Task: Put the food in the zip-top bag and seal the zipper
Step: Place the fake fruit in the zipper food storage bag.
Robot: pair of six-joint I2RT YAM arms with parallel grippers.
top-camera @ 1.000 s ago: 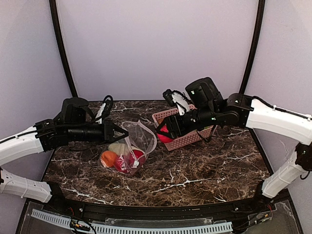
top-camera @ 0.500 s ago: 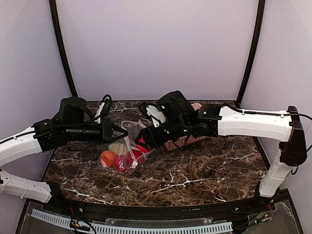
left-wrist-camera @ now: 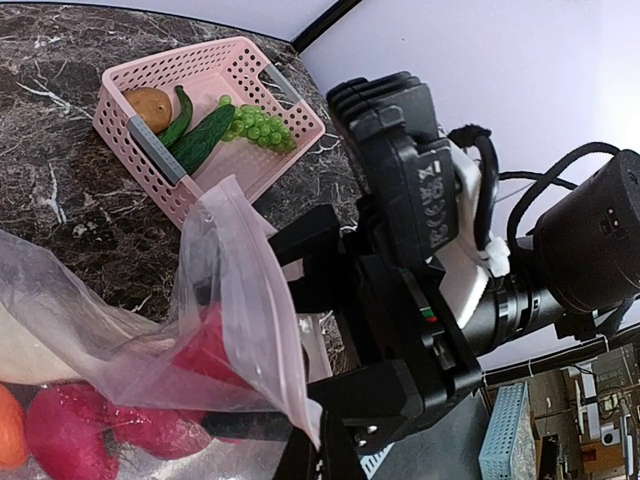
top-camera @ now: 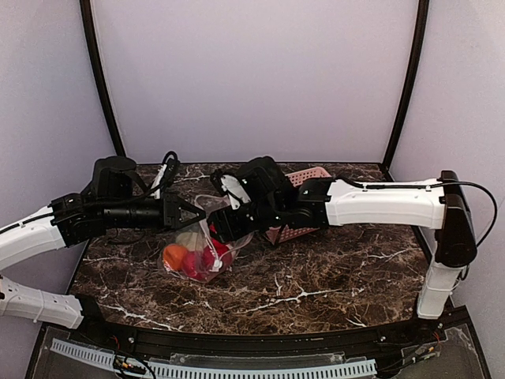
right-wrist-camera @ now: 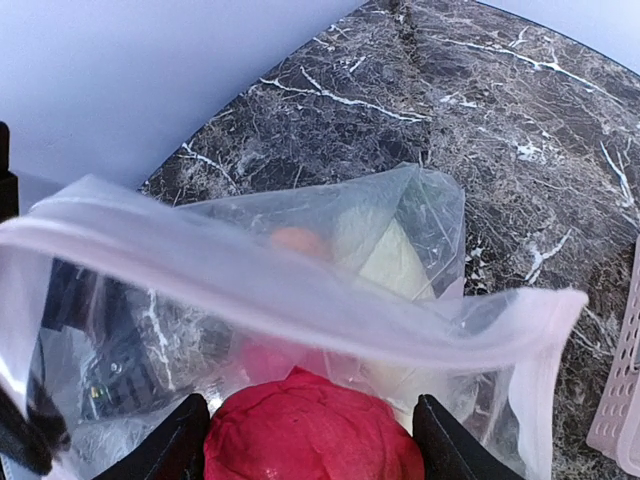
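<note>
1. Top external view: the dark marbled desk (top-camera: pixel 331 276) spreads all round the bag (top-camera: pixel 203 254), which lies on it with its mouth lifted and open.
2. The right gripper (right-wrist-camera: pixel 315 440) is at the bag's right side. Its jaws are partly open and clamp a red tomato (right-wrist-camera: pixel 310 425) inside the bag's mouth, just past the rim.
3. The left gripper (top-camera: pixel 203 214) is at the bag's left side, pinched fully closed on the bag's upper edge.
4. A pink basket (left-wrist-camera: pixel 130 90) stands behind and right of the bag, apart from it. It holds a cucumber (left-wrist-camera: pixel 200 140), green grapes (left-wrist-camera: pixel 260 125) and a brown potato (left-wrist-camera: pixel 148 103).
5. Inside the bag's lower end lie an orange (top-camera: pixel 175 256), red pieces (top-camera: pixel 197 266) and a cream piece (top-camera: pixel 189 239).
6. The zipper (right-wrist-camera: pixel 250 280) runs along the bag's mouth rim, unsealed.
</note>
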